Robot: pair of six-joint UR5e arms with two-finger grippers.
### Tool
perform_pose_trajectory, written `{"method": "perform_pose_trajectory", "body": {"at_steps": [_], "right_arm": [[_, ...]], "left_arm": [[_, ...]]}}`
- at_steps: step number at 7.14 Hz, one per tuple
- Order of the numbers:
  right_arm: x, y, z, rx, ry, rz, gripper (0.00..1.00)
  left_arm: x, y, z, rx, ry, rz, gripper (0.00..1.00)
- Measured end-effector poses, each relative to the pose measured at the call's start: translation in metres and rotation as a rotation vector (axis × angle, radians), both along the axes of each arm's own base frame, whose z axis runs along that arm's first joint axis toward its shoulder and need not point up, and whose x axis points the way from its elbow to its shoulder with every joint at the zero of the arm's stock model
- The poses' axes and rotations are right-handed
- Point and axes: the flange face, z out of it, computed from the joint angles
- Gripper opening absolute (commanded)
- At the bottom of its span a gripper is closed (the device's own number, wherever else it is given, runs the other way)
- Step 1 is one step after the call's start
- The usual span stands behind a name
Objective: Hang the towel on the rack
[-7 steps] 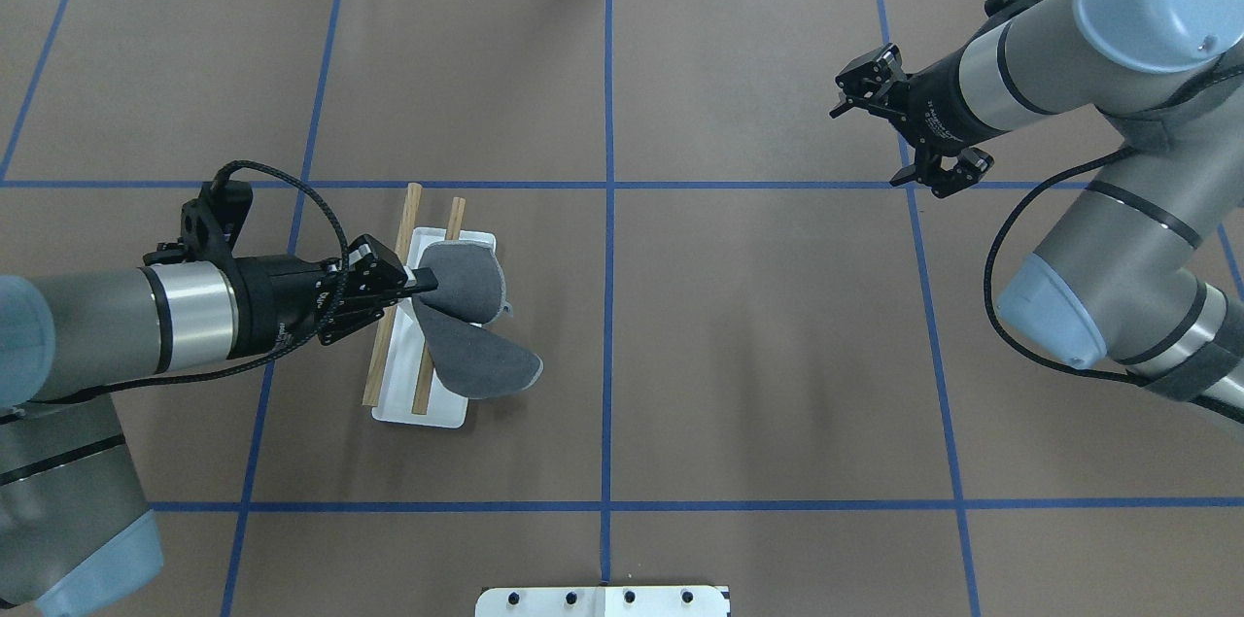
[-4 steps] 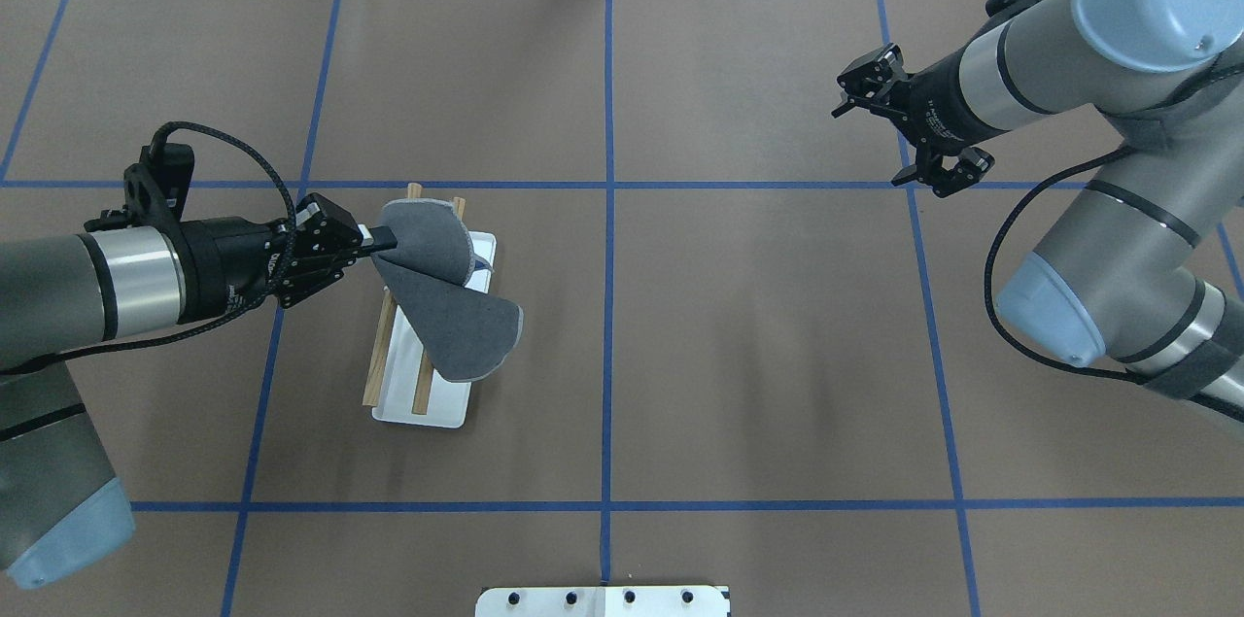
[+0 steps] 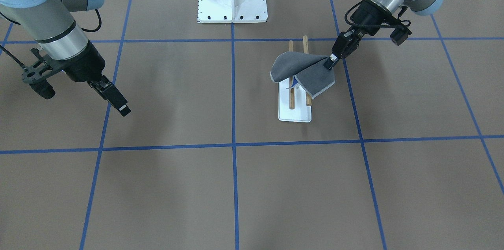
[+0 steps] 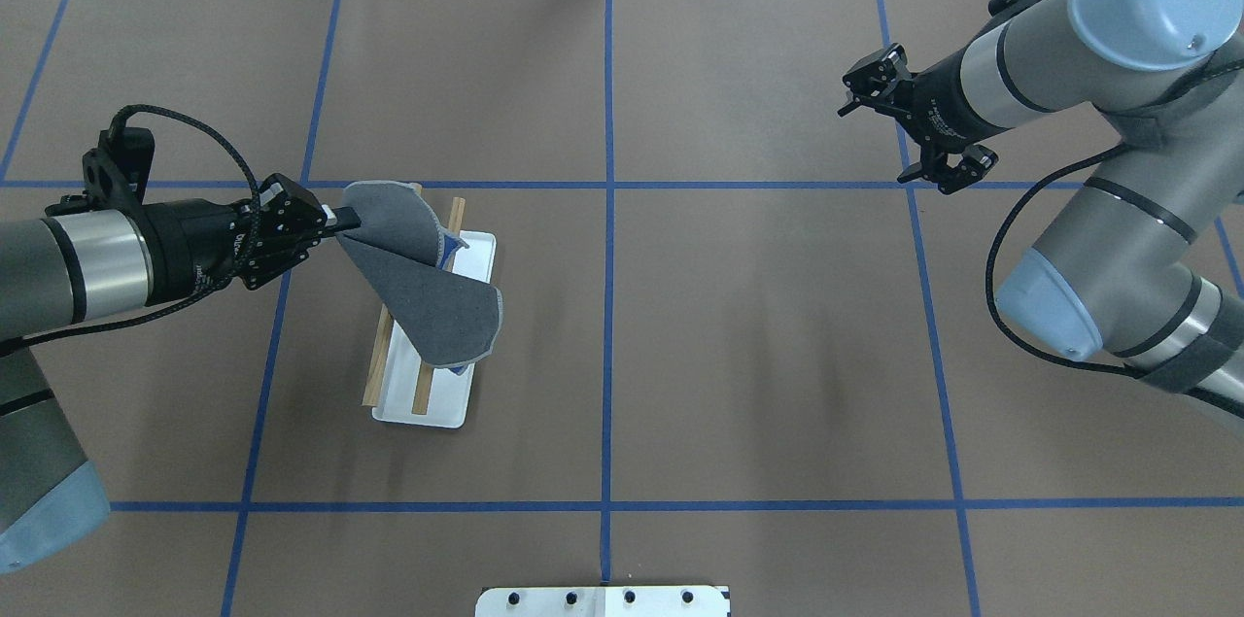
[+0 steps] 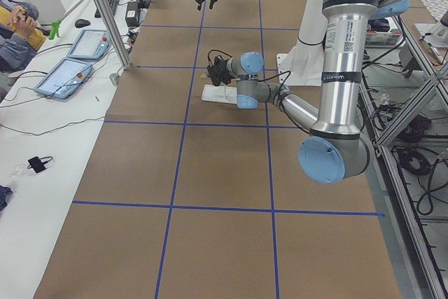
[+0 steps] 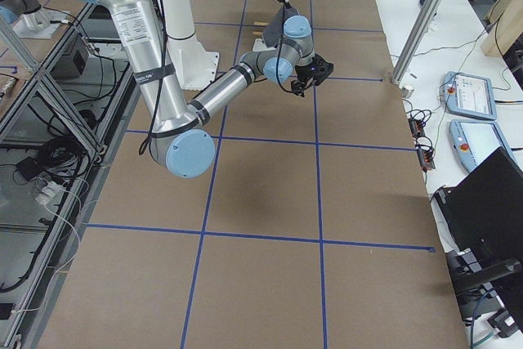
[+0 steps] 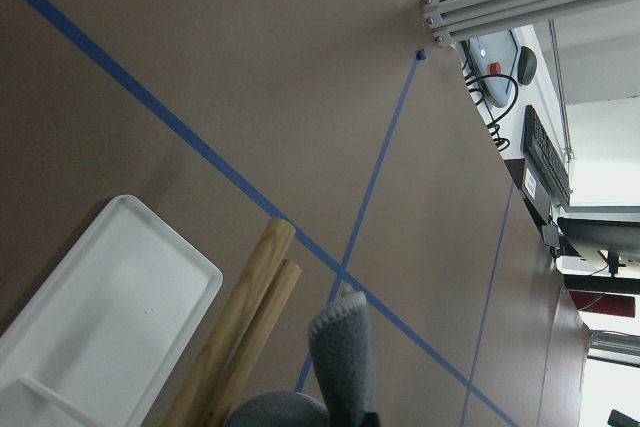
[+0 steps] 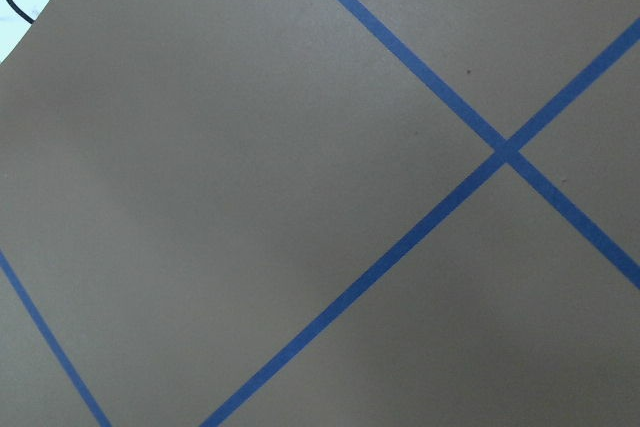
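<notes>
I dragged the towel (image 4: 428, 291) back over the rack (image 4: 422, 392), left end effector (image 4: 348, 219) clamping its corner. Release next.

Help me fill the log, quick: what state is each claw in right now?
Left claw: shut on a corner of the small dark grey cloth towel.
Right claw: open, holding nothing.

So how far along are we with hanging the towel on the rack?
Done: the left gripper is shut on a corner of the towel, which is lifted. In hand: the towel hangs over the rack; whether it touches the two rods I cannot tell. To do: lower it across the rods, open, pull away. The right gripper is open, idle, far off.
</notes>
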Motion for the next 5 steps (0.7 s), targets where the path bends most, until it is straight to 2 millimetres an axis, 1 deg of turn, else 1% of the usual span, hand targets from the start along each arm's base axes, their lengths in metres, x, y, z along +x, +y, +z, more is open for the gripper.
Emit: {"method": "perform_pose_trajectory", "body": {"at_steps": [1,2,3,4,5], "right_arm": [[0.001,-0.003,0.003,0.002,0.007,-0.001,1.00],[0.002,-0.004,0.005,0.006,0.011,-0.003,1.00],[0.002,-0.006,0.006,0.010,0.015,-0.005,1.00],[0.004,-0.007,0.006,0.014,0.017,-0.005,1.00],[0.006,-0.008,0.005,0.016,0.017,-0.004,1.00]], "left_arm": [[-0.002,-0.001,0.007,-0.009,-0.012,-0.005,0.00],[-0.002,-0.002,0.012,-0.015,-0.021,-0.007,0.45],[-0.001,-0.004,0.018,-0.022,-0.030,-0.008,0.52],[0.002,-0.005,0.025,-0.030,-0.041,-0.008,0.69],[0.005,-0.008,0.034,-0.040,-0.056,-0.008,0.83]]}}
